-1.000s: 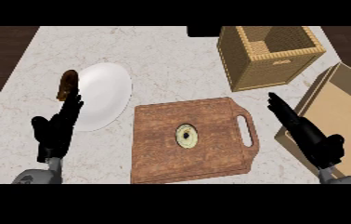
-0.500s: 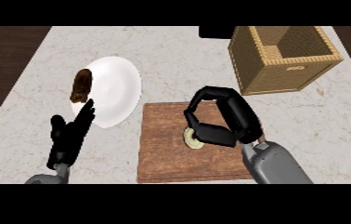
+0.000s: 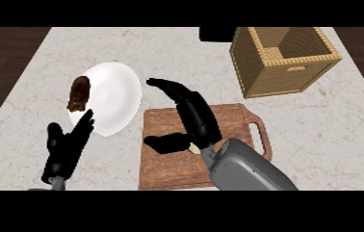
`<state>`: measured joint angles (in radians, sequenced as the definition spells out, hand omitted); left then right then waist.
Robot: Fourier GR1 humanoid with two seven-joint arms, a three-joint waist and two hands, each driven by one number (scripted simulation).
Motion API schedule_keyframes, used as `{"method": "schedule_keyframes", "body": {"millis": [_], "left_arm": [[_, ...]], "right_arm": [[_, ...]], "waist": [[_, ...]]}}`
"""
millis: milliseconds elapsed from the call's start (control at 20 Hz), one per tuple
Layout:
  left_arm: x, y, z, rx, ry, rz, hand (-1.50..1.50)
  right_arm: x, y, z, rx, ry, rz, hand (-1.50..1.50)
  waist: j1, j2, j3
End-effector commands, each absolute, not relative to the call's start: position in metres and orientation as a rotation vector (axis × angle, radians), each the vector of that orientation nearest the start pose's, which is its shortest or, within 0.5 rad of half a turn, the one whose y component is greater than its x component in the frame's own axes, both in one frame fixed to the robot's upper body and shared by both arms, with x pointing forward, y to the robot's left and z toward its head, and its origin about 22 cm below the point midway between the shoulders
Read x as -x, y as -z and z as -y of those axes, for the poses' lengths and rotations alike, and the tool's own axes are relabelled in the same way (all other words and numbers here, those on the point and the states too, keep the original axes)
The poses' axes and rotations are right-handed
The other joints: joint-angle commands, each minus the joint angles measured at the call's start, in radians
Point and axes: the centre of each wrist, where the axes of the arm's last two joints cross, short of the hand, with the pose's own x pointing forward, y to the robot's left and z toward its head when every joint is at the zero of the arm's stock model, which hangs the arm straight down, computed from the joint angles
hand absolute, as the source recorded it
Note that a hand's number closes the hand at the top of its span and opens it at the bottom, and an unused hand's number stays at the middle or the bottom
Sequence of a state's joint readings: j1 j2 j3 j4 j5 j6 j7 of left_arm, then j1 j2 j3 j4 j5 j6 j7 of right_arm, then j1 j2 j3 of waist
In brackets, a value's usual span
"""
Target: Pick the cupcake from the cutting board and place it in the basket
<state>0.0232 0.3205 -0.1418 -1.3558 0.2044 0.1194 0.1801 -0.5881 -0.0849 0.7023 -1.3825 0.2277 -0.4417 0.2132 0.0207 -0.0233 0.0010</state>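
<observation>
Wooden cutting board (image 3: 235, 118) carries the cupcake (image 3: 195, 149), a pale sliver under the right hand (image 3: 190, 114), whose fingers stretch wide over it; closing off-centre could nudge it aside.

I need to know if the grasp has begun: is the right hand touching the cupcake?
Cannot tell. In the head view the right hand covers the cupcake; only a pale sliver shows, hiding any contact.
</observation>
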Motion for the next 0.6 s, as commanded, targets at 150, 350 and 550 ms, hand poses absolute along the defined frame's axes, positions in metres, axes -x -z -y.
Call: {"method": "schedule_keyframes", "body": {"millis": [150, 350, 550], "left_arm": [[-0.207, 0.055, -0.31, -0.194, 0.021, 0.992, 0.0], [-0.206, 0.051, -0.313, -0.194, -0.001, 0.979, 0.0], [-0.193, 0.053, -0.311, -0.172, 0.0, 0.989, 0.0]], "right_arm": [[-0.314, -0.143, 0.051, 0.622, -0.959, 1.708, -1.5], [-0.299, -0.206, 0.045, 0.704, -1.113, 1.61, -1.5], [-0.294, -0.255, 0.056, 0.706, -1.268, 1.435, -1.5]], "waist": [[-0.056, -0.012, -0.01], [-0.064, -0.008, -0.006], [-0.052, -0.004, -0.004]]}}
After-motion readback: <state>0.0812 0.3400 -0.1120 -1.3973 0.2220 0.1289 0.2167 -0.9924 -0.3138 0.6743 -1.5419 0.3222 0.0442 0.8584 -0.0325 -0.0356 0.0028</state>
